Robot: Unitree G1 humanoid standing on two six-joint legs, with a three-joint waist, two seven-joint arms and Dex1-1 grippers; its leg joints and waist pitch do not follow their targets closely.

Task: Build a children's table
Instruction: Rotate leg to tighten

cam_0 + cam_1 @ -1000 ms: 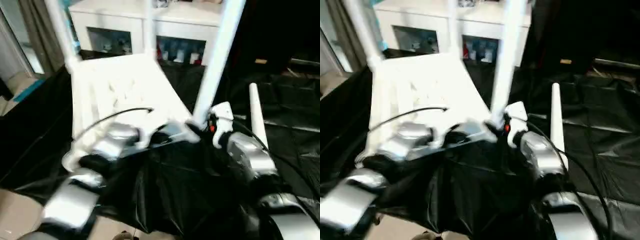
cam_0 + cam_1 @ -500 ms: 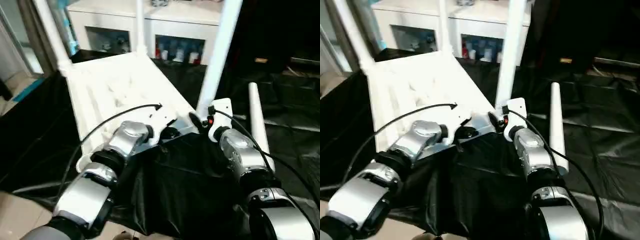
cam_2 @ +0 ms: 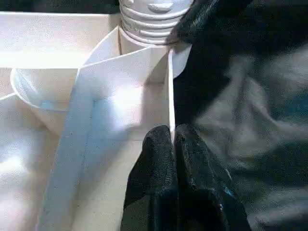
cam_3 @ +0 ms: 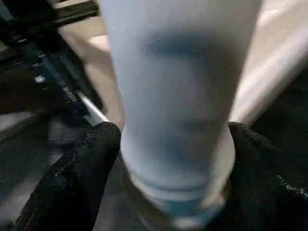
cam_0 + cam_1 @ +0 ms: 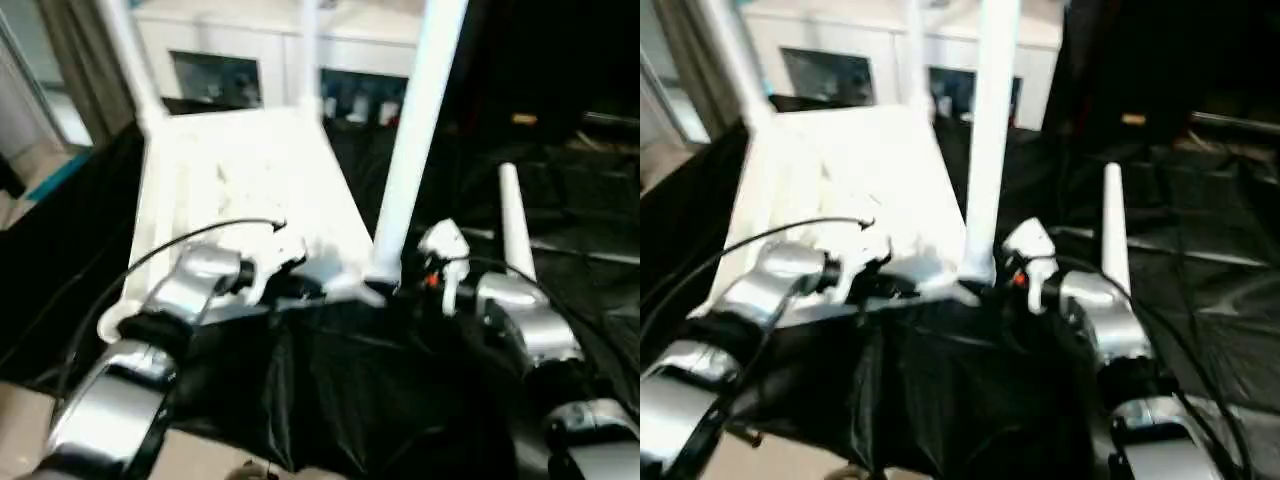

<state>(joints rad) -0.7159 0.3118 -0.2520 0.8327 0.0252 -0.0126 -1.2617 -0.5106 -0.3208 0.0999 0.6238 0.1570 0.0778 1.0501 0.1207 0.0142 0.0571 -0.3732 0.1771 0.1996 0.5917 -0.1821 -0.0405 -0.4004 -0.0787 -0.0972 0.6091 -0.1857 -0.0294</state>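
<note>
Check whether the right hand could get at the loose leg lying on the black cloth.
Probably not as things stand: the right hand is clamped around the near-corner leg. The loose leg lies beside that forearm, unobstructed, once it lets go.

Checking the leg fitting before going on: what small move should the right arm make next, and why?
Probably keep twisting the leg down into its corner socket. The right tool grips its base, thread rings show above the socket, and the left tool pinches the tabletop edge, steadying it.
</note>
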